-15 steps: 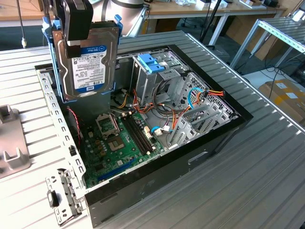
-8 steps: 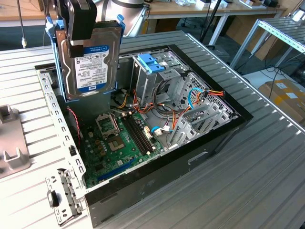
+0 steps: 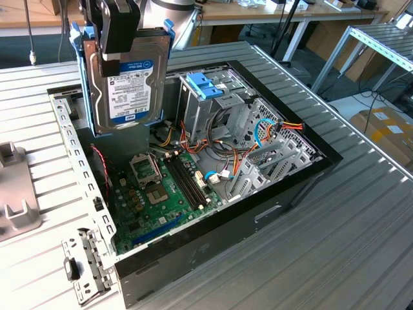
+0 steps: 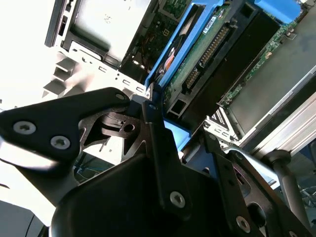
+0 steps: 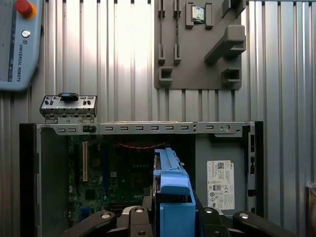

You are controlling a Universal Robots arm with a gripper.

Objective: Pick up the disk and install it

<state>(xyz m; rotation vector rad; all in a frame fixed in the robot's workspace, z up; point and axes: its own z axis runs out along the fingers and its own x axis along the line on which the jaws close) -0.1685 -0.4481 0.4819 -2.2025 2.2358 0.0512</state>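
Gripper (image 3: pixel 115 59) clamped on the disk (image 3: pixel 129 97), hanging above the open PC case (image 3: pixel 287 194); drive cage (image 3: pixel 197 110) and cable tangle (image 3: pixel 268 129) just beside.

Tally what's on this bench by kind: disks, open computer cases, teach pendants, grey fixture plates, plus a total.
disk in a blue carrier: 1
open computer case: 1
teach pendant: 1
grey fixture plate: 1
Total: 4
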